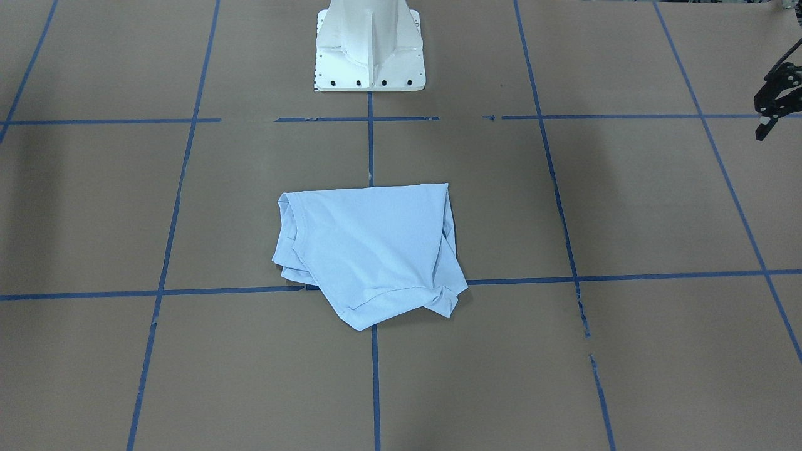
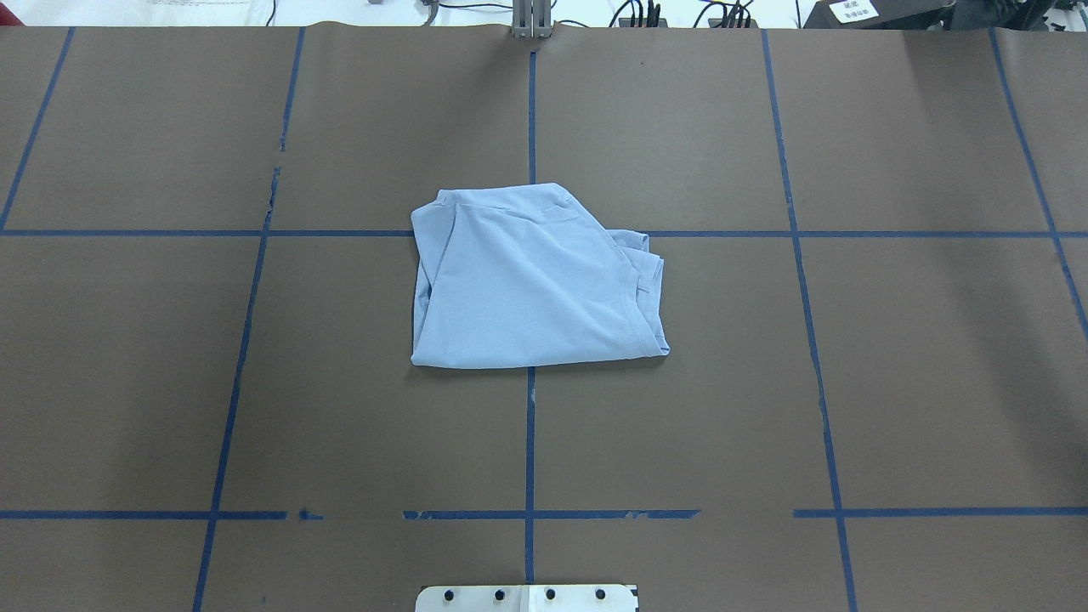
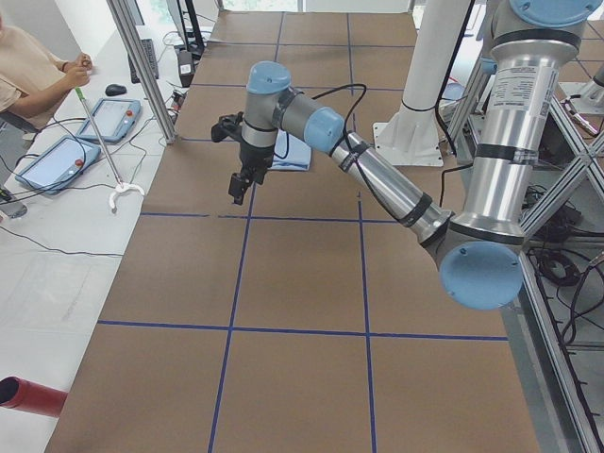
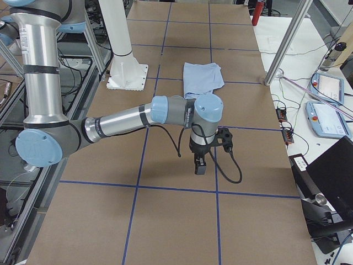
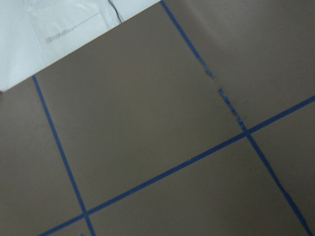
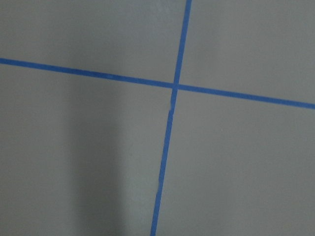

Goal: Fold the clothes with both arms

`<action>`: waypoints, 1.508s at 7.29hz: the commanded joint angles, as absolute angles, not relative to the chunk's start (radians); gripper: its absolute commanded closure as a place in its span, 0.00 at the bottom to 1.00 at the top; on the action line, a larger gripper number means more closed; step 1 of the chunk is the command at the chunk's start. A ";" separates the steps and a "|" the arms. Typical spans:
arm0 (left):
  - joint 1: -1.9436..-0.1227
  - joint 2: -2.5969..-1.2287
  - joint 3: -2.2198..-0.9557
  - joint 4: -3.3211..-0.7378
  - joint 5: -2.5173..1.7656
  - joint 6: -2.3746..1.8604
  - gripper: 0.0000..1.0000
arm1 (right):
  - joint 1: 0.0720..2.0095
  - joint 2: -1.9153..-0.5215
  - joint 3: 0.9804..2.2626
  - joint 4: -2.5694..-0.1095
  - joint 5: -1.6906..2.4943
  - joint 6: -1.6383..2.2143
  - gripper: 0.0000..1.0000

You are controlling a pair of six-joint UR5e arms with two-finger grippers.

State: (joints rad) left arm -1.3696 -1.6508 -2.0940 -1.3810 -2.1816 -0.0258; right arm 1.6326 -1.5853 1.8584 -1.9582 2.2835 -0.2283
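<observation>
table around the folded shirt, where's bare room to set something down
Bare squares flank the T-shirt on both sides, and lie between it and the white pedestal base. The left gripper and right gripper hang high above the table.

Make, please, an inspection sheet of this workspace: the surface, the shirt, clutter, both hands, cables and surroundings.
Surface: brown table covering with a blue tape grid; the tape is broken in places.
Job's things: light blue T-shirt lies folded at the table's centre, edges uneven, collar showing.
Clutter: nothing seen.
Hands: left hand and right hand hang above bare table, far from the T-shirt; nothing seen in them; open or shut cannot be told.
Cables: black cable along the left arm; black cable loop at the right wrist.
Surroundings: seated person and screen devices on the side bench.
</observation>
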 commanded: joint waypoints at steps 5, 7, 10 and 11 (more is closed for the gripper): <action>-1.450 -1.367 -2.042 -1.579 -2.305 -0.012 0.00 | 1.640 -1.717 1.864 -1.845 2.347 -0.230 0.00; -1.451 -1.347 -2.014 -1.669 -2.374 -0.021 0.00 | 1.638 -1.746 1.861 -1.845 2.342 -0.241 0.00; -1.442 -1.367 -1.964 -1.722 -2.384 -0.020 0.00 | 1.638 -1.736 1.873 -1.845 2.344 -0.226 0.00; -1.443 -1.374 -1.965 -1.735 -2.390 -0.018 0.00 | 1.638 -1.736 1.875 -1.845 2.345 -0.224 0.00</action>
State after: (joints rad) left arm -1.4452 -1.3640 -1.9703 -1.7097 -2.3837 -0.0183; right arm 1.6383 -1.7373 1.8723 -1.8450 2.3442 -0.2282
